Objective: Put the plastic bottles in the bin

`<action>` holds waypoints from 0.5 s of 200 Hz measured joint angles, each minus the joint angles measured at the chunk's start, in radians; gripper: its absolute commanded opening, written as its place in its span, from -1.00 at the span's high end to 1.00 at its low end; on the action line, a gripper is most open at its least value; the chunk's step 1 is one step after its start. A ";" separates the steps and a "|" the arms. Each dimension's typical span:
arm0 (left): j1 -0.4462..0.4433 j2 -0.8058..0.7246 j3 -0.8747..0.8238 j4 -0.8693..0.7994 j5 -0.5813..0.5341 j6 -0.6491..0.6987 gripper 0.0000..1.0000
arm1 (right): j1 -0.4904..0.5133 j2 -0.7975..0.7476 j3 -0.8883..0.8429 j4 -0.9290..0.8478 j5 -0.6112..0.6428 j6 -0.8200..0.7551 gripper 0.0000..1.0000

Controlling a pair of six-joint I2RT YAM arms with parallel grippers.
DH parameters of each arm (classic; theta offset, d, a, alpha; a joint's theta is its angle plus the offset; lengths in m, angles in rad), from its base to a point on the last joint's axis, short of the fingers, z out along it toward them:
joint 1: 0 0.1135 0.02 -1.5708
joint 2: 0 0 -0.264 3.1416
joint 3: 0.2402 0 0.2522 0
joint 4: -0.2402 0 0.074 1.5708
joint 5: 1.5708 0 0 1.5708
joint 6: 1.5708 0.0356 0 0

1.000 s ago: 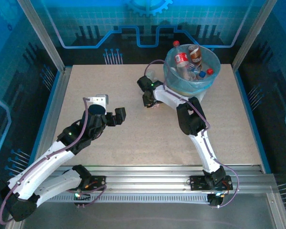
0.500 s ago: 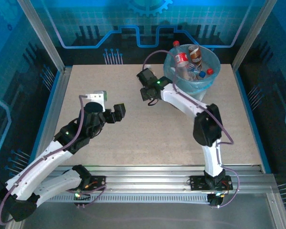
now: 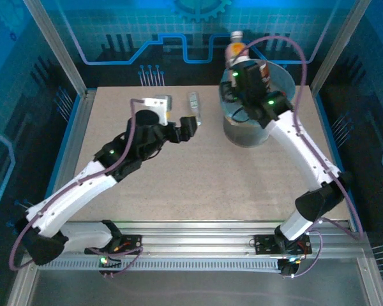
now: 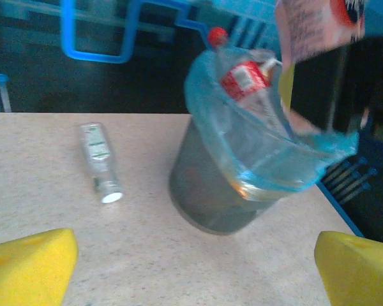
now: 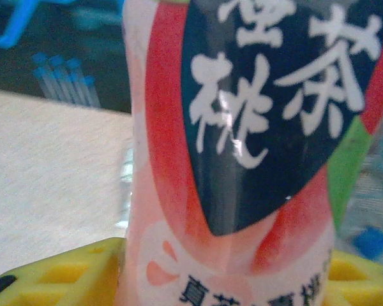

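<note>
My right gripper (image 3: 240, 69) hangs over the bin (image 3: 249, 131), shut on an upright plastic bottle (image 3: 234, 46) with a pink and red label (image 5: 242, 159). The grey bin with its light-blue bag (image 4: 242, 178) holds more bottles, one with a red label (image 4: 246, 78). A clear bottle (image 3: 193, 103) lies on the table left of the bin, its white cap (image 4: 110, 196) turned toward my left gripper (image 3: 189, 123). That gripper is open, with nothing between its yellow fingertips (image 4: 27, 271), high above the table.
The bin stands at the table's far right, close to the back wall (image 3: 179, 38). Aluminium frame posts (image 3: 54, 44) rise at the far corners. Bare tabletop (image 3: 198, 185) stretches between the arms.
The right arm lifted its bottle from the table left of the bin to above the bin. The left arm reached forward and right, toward the lying bottle.
</note>
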 measured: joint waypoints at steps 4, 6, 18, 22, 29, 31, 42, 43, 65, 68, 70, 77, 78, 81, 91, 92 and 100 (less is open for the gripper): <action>-0.007 0.016 0.014 -0.001 0.006 0.003 -0.93 | -0.022 -0.009 -0.011 0.010 0.009 0.000 -0.09; -0.011 0.026 0.023 0.000 0.010 0.005 -0.93 | -0.033 -0.013 -0.017 0.014 0.015 0.000 -0.09; -0.034 0.075 0.062 0.001 0.024 0.011 -0.94 | -0.089 -0.035 -0.063 0.046 0.053 -0.002 -0.11; -0.042 0.090 0.072 0.002 0.030 0.016 -0.94 | -0.103 -0.039 -0.077 0.053 0.065 -0.004 -0.11; -0.052 0.107 0.083 0.003 0.037 0.021 -0.94 | -0.121 -0.043 -0.101 0.069 0.088 -0.006 -0.15; -0.055 0.111 0.085 0.003 0.038 0.024 -0.94 | -0.125 -0.043 -0.106 0.072 0.093 -0.008 -0.17; -0.068 0.126 0.087 0.002 0.046 0.027 -0.94 | -0.143 -0.040 -0.133 0.079 0.122 -0.011 -0.26; -0.068 0.126 0.087 0.001 0.047 0.027 -0.94 | -0.144 -0.040 -0.134 0.079 0.124 -0.011 -0.27; -0.077 0.132 0.087 -0.005 0.053 0.028 -0.94 | -0.164 -0.024 -0.156 0.079 0.156 -0.011 -0.55; -0.077 0.132 0.087 -0.004 0.053 0.028 -0.94 | -0.166 -0.023 -0.157 0.079 0.159 -0.003 -0.58; -0.078 0.132 0.087 -0.004 0.053 0.028 -0.94 | -0.168 -0.022 -0.158 0.079 0.161 -0.007 -0.62; -0.078 0.131 0.087 -0.004 0.052 0.028 -0.94 | -0.175 -0.018 -0.159 0.078 0.163 -0.006 -0.72; -0.078 0.131 0.087 -0.004 0.052 0.028 -0.94 | -0.176 -0.017 -0.159 0.078 0.163 -0.007 -0.73; -0.078 0.131 0.087 -0.005 0.052 0.028 -0.94 | -0.179 -0.014 -0.159 0.078 0.165 0.003 -0.76; -0.078 0.131 0.087 -0.005 0.052 0.028 -0.94 | -0.186 -0.009 -0.159 0.074 0.168 0.000 -0.81; -0.078 0.131 0.086 -0.005 0.052 0.028 -0.94 | -0.186 -0.009 -0.159 0.074 0.169 0.001 -0.81; -0.078 0.128 0.086 -0.005 0.052 0.028 -0.94 | -0.189 -0.003 -0.156 0.066 0.169 0.006 -0.83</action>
